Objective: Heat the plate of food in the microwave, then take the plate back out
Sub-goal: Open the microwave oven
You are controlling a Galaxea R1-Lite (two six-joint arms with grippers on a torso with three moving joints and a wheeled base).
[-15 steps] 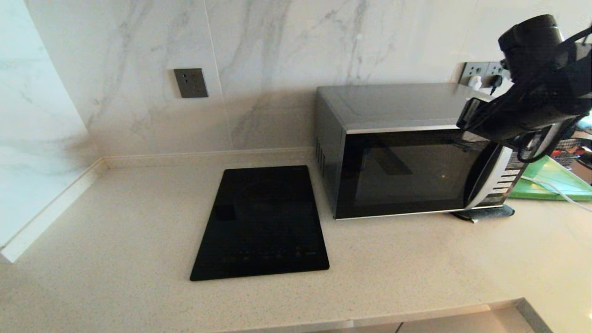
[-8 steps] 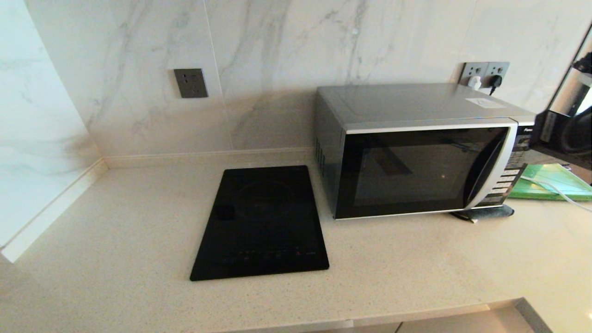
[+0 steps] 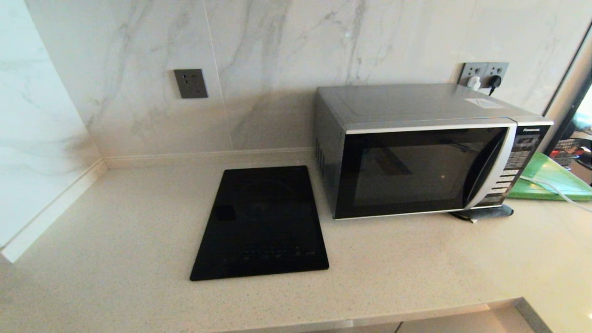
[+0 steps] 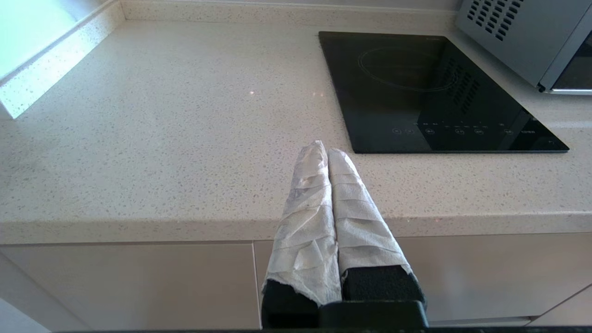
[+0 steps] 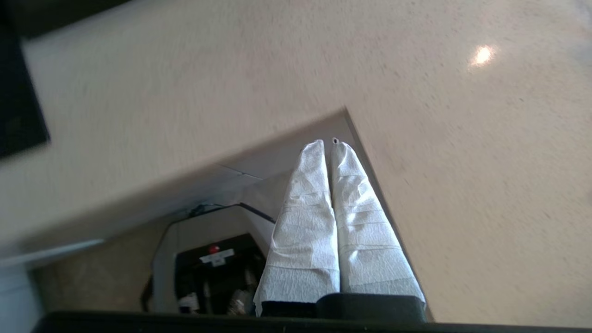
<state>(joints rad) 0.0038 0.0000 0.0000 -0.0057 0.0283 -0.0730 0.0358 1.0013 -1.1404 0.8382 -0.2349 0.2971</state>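
The microwave (image 3: 416,148) stands at the back right of the counter, its black glass door closed; a corner of it (image 4: 522,37) shows in the left wrist view. The plate of food is out of view. My left gripper (image 4: 326,150) hangs shut and empty at the counter's front edge, left of the cooktop. My right gripper (image 5: 327,143) is shut and empty, pointing down past the counter's front corner; neither arm appears in the head view.
A flat black cooktop (image 3: 263,222) lies left of the microwave. A green cutting board (image 3: 550,182) with a white cable over it sits to the microwave's right. Wall sockets (image 3: 483,74) with plugs are behind it. The robot base (image 5: 212,273) shows below the counter (image 3: 138,222).
My right arm, which was raised in front of the microwave's button panel, has swung off to the right and out of the head view. The microwave door stays closed.
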